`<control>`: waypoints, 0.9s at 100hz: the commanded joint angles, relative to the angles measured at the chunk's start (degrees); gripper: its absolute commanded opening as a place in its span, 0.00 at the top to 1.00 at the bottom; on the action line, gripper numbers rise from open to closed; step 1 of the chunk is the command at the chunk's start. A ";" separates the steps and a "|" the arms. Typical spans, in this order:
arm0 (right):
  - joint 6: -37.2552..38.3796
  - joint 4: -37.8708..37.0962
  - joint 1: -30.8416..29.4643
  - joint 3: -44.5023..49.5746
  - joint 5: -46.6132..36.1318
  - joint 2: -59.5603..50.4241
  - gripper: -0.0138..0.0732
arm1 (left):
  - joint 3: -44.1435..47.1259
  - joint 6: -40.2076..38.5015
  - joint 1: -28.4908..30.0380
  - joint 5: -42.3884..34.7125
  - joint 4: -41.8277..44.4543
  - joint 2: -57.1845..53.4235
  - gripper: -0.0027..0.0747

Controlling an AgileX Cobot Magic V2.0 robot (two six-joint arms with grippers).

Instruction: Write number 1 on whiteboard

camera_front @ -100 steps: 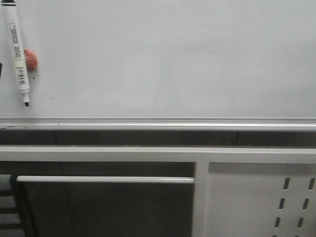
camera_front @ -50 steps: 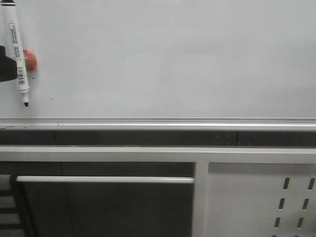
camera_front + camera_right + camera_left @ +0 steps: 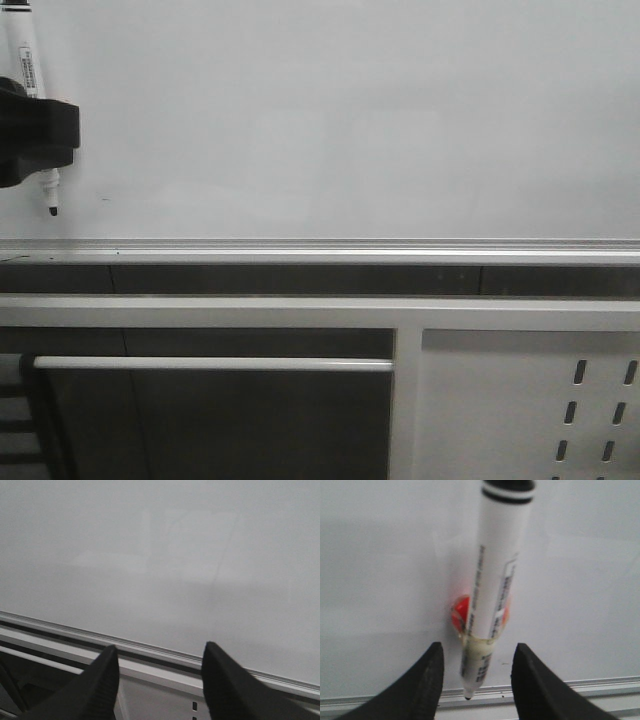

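A: Front view?
B: Left gripper (image 3: 35,140) covers the marker (image 3: 28,60) hanging on the whiteboard (image 3: 350,120), far left; no stroke visible.
A: Left wrist?
B: Fingers (image 3: 422,690) spread either side of the marker (image 3: 492,590), not touching; red magnet (image 3: 461,615) behind.
A: Right wrist?
B: Right gripper (image 3: 157,680) spread wide, holding nothing, facing bare board (image 3: 160,555).

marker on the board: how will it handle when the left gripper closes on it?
The marker looks stiff and light. Its smooth round barrel may slip or twist between the fingers. It seems held by a red magnet, so expect a slight snap on release from the whiteboard.
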 commanded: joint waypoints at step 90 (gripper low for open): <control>-0.54 1.34 -0.01 -1.69 -3.74 1.04 0.44 | -5.37 -0.72 1.29 -7.40 -0.69 7.45 0.60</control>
